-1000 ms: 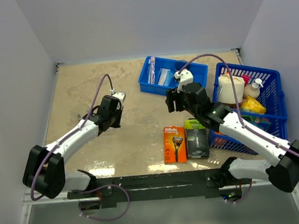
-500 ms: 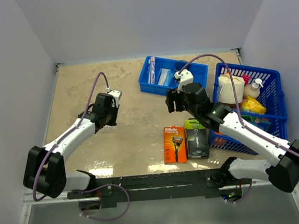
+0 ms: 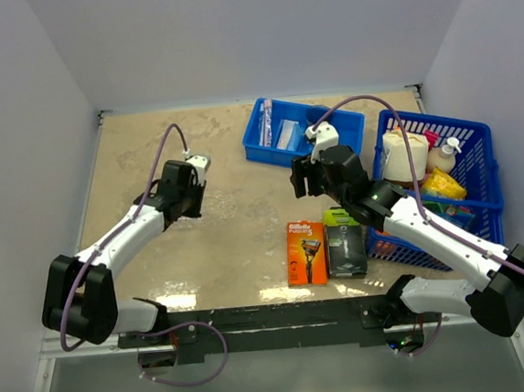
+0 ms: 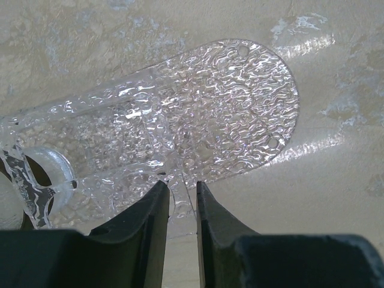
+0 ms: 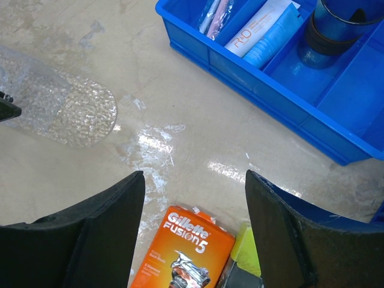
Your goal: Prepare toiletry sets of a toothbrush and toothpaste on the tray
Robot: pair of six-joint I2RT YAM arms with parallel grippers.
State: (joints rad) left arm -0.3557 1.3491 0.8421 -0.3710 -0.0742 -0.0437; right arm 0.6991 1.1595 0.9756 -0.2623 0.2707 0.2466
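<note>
1. Clear dimpled plastic tray, rounded end, lies flat on beige table, well apart from solid blue bin.
2. L gripper is clamped on tray's near rim, so I'd call this the tray-positioning step, w/ no set laid yet.
3. R gripper hangs spread wide, empty, above table near bin.
4. Slim blue-white toothbrush & pale toothpaste box sit in bin.
5. Next, prob.: R reaches into bin; a thin brush needs a narrow, centred pinch.
</note>
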